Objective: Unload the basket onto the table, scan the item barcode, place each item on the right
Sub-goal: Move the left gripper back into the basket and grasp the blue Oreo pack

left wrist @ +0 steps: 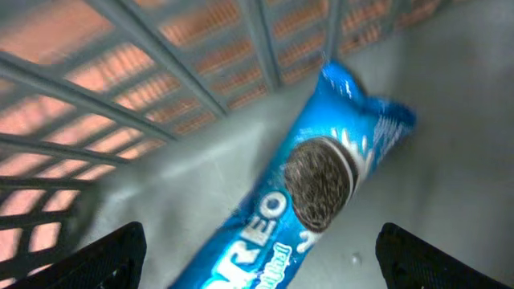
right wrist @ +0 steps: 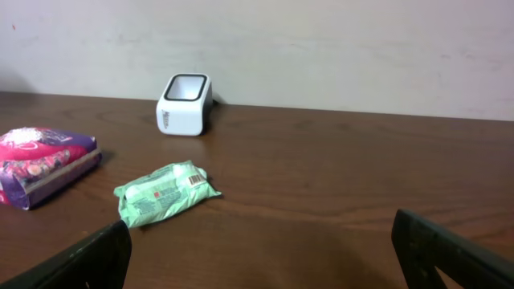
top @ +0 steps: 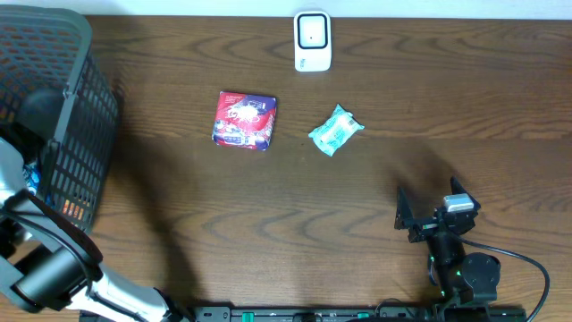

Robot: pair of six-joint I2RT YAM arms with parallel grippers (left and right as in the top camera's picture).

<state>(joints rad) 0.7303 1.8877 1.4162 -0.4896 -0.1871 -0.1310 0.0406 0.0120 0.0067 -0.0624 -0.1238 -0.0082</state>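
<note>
Counted: 1 white scanner (top: 312, 40), 1 red-and-purple packet (top: 245, 120), 1 green packet (top: 335, 130), 1 blue Oreo packet (left wrist: 321, 185), 1 dark mesh basket (top: 63, 107), 2 arms.

Scanner standing near the far edge of the table, close to the wall. Red-and-purple packet flat on the table, nearer than the scanner and to its left. Green packet just to the right of that one and apart from it (white barcode label on its upper face, seen from the right wrist).

Oreo packet down inside the basket at the table's left end, lying slantwise on the grey floor beside the mesh wall.

Left gripper (left wrist: 257, 257) lowered into the basket, jaws spread wide. Both tips at the lower corners of the wrist view, the Oreo packet between them but clear of both, nothing grasped. Right gripper (top: 409, 219) likewise released and empty, low over the near right part of the table. Faces the scanner and the 2 packets, well apart from all 3.

Table (top: 268, 233) of dark brown wood grain. Wall (right wrist: 321, 48) behind it pale and plain.
</note>
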